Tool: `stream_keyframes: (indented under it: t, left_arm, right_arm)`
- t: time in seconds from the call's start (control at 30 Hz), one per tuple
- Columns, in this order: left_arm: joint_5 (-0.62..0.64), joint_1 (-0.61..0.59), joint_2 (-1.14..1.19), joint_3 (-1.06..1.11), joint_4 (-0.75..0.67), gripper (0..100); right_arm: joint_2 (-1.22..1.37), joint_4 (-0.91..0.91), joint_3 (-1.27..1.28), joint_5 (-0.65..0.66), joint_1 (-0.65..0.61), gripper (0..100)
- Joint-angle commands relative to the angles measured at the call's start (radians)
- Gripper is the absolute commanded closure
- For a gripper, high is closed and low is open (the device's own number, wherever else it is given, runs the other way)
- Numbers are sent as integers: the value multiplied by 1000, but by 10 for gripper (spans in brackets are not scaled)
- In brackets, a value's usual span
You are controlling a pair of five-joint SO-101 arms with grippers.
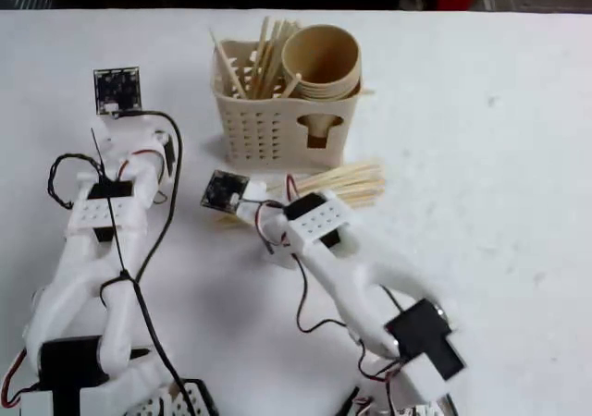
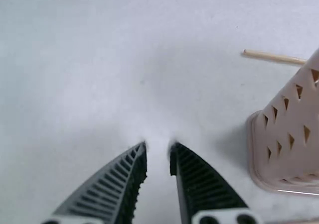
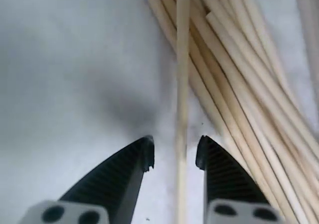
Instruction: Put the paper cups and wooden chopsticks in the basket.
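Observation:
A beige perforated basket [image 1: 268,125] stands at the back middle of the table, holding stacked paper cups [image 1: 321,60] and several upright wooden chopsticks [image 1: 259,60]. In front of it a bundle of chopsticks [image 1: 347,185] lies flat on the table. My right gripper [image 3: 174,154] hovers low over that bundle's end, open, with one chopstick [image 3: 182,84] running between its fingers and touching neither. The rest of the pile [image 3: 239,74] fans out beside it. My left gripper [image 2: 158,157] hangs over bare table left of the basket [image 2: 284,134], slightly open and holding nothing.
A single chopstick [image 2: 274,57] lies on the table beyond the basket's corner. The white table [image 1: 481,157] has free room to the right of the basket. Cables trail along the left arm [image 1: 102,213].

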Motion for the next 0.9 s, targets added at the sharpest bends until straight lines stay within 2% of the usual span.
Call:
stream_keyframes:
  t: [0.0,0.07,0.2,0.5,0.87]
  left_arm:
    - [-11,8,-35,-8,-29,904]
    - [-11,8,-35,-8,-29,904]
    - [-11,8,-35,-8,-29,904]
    - [-11,8,-35,-8,-29,904]
    - [-11,8,-35,-9,-29,902]
  right_arm:
    - [12,-30,-6,11,-1,861]
    - [22,-30,-12,11,1,875]
    - [35,-28,-21,2,1,987]
    - [2,-19,-20,-32,2,982]
    - [-510,243,-17,-43,-2,982]
